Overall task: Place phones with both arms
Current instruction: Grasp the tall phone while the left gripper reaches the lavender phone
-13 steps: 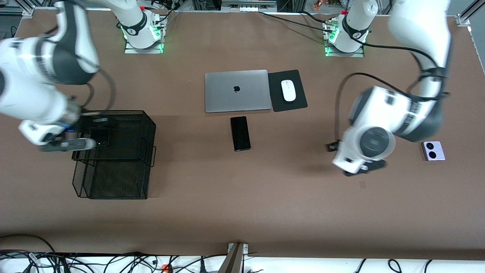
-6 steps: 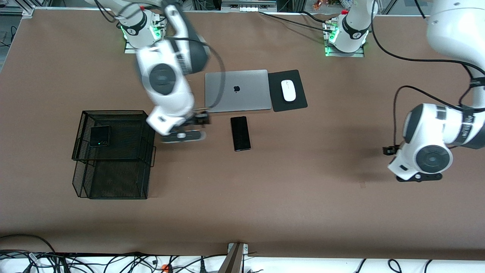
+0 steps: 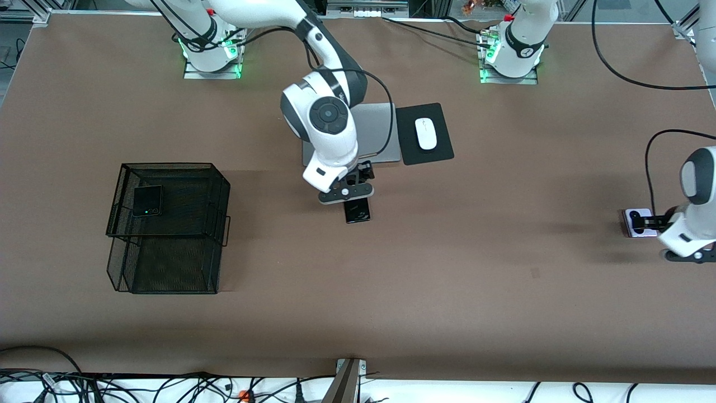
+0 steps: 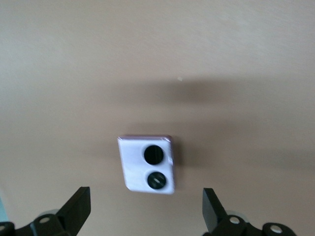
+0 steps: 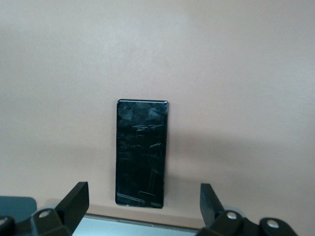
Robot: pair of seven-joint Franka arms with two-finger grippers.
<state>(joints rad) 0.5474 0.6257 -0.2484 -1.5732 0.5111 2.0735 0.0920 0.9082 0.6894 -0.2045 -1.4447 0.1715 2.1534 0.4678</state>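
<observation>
We should lower each gripper squarely, straddling its phone across the narrow sides before closing. Our right gripper (image 3: 347,193) hangs wide open and empty over the long black phone (image 3: 358,210) at 6 o'clock of the laptop (image 3: 386,134). Our left gripper (image 3: 649,223), wide open and empty too, hangs over the lavender phone (image 3: 631,223). The square black phone (image 3: 147,200) lies in the mesh tray (image 3: 168,166).

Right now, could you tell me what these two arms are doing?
They are sorting phones. The right hand hangs open over the long black phone near the laptop. The left hand hangs open over the lavender-white phone at its end of the table. Neither is gripped yet. The square black phone lies in the mesh tray.
</observation>
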